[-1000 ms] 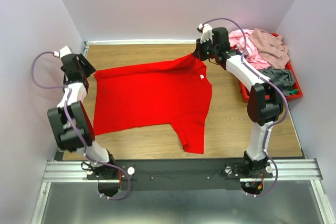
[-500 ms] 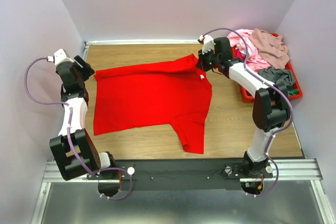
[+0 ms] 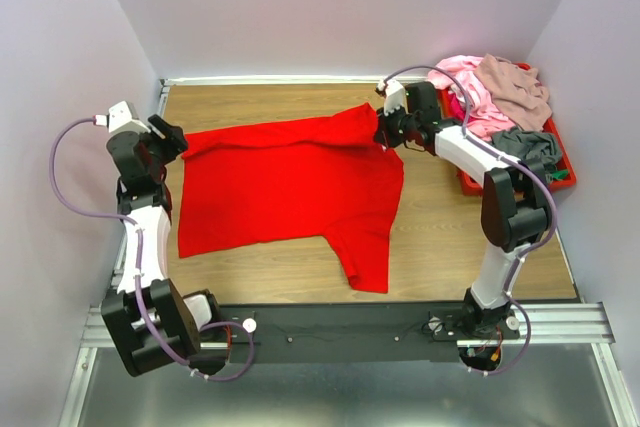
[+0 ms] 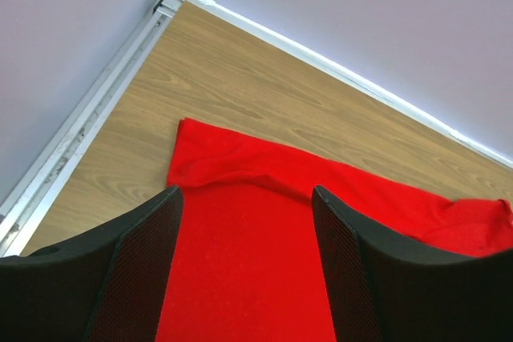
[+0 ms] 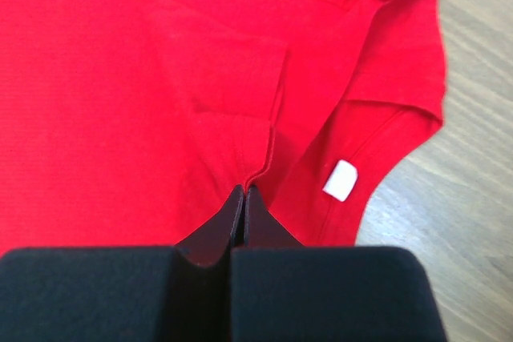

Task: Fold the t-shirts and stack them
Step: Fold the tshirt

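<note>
Across the middle of the wooden surface (image 3: 440, 237) your red t-shirt (image 3: 290, 187) lies spread nearly flat, one sleeve pointing toward the arm bases. Your right hand (image 5: 244, 198) is shut but empty, hovering over the red cloth at the far right shoulder, just beside the white neck label (image 5: 342, 179). That corner lies on the surface below the fingers, which I judge will be your anchor for pulling the cloth taut or starting a fold. Your left hand (image 4: 244, 198) stands open with nothing between its fingers, poised above the shirt's far left corner, where the edge is slightly rumpled. It looks lined up to take the matching corner. Heaped unfolded in the red tray (image 3: 562, 180) at the right are the pink shirt (image 3: 462, 82), the mauve-beige shirt (image 3: 515, 87) and the grey shirt (image 3: 528, 145).
</note>
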Tool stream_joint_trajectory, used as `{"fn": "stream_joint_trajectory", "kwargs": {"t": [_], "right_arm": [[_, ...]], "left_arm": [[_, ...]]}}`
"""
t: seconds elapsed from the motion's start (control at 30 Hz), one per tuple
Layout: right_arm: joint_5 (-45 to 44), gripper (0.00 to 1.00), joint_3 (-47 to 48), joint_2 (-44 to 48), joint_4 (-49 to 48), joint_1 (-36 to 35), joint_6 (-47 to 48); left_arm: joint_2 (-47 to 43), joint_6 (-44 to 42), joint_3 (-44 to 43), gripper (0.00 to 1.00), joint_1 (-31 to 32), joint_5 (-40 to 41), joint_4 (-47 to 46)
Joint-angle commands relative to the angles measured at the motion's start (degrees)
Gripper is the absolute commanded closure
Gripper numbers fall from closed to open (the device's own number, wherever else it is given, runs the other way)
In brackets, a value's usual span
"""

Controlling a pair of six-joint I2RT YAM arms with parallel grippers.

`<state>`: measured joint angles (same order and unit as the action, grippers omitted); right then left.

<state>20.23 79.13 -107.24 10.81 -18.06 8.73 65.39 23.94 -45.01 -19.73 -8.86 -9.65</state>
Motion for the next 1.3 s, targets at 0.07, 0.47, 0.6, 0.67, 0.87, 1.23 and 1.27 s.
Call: {"fn": "stream_joint_trajectory", "kwargs": {"t": [0.07,0.47,0.6,0.67,0.87,1.23,1.27], "right_arm": [[4.99,0.99,-2.75,3.26,1.41,-0.48,2.34],[7.63,0.99,-3.63,3.35,2.81,-0.48,4.63],[8.59,0.98,-3.99,3.88,3.25,-0.48,5.94],[8.86,0.98,-4.34,4.41,3.43,-0.48,6.21],[10.18,0.96,-4.69,4.15,4.66,-0.65,7.17],[13.88,0.47,-2.58,5.98,11.52,-1.36,14.47],[12.83,0.43,-2.23,6.51,11.6,-1.45,14.73]], "left_arm": [[-3.51,-1.09,2.56,0.27,0.83,-4.14,1.39],[-4.13,-1.36,3.0,0.27,1.97,-4.67,1.83],[-4.04,-1.45,3.0,0.27,2.06,-4.67,1.83],[-4.04,-1.44,2.91,0.27,2.15,-4.59,1.83],[-3.6,-1.45,2.91,0.27,2.24,-4.76,1.83],[-3.6,-1.45,2.83,0.27,2.23,-4.85,1.91],[-3.6,-1.53,2.83,0.27,2.15,-4.85,1.83]]}}
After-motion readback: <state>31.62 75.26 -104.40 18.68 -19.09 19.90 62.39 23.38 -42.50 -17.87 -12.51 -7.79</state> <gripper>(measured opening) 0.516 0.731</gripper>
